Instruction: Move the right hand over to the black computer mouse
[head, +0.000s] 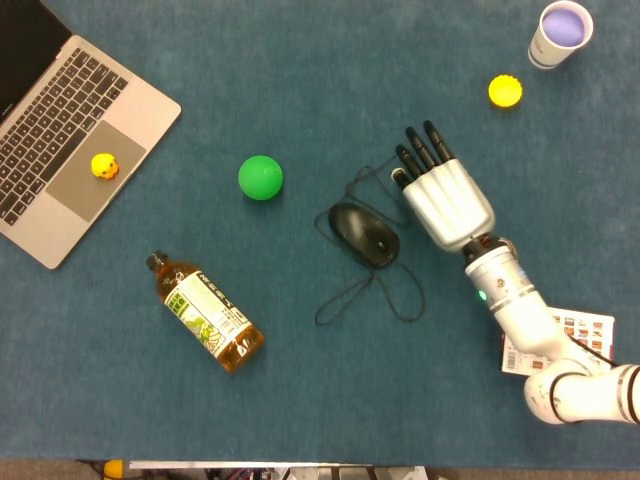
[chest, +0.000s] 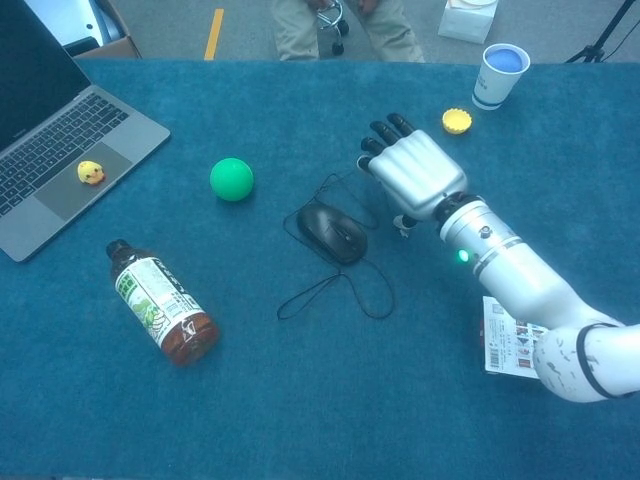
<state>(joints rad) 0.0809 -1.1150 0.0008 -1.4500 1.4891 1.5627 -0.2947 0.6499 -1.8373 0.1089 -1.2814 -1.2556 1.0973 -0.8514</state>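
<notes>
From the head view, the mouse (head: 365, 234) sits mid-counter, its cable looped around it, and the right hand (head: 446, 200) is just right of it, fingers (head: 418, 152) straight, holding nothing. From the chest view, the mouse (chest: 333, 233) looks light, smooth, rigid: best cupped from above.

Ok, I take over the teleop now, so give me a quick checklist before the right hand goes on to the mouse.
1. Right hand free of any load: ok, it holds nothing and its fingers are apart.
2. Hand over the mouse: not ok, it is off to one side, with table showing between them.
3. Path to the mouse free of objects: ok, only the cable loops there.
4. Hand clear of the cable: cannot tell, the fingers overlap the loop in both views.
5. Ball and bottle out of the way: ok, both lie beyond the mouse.
6. Left hand clear: cannot tell, neither view shows it.
</notes>
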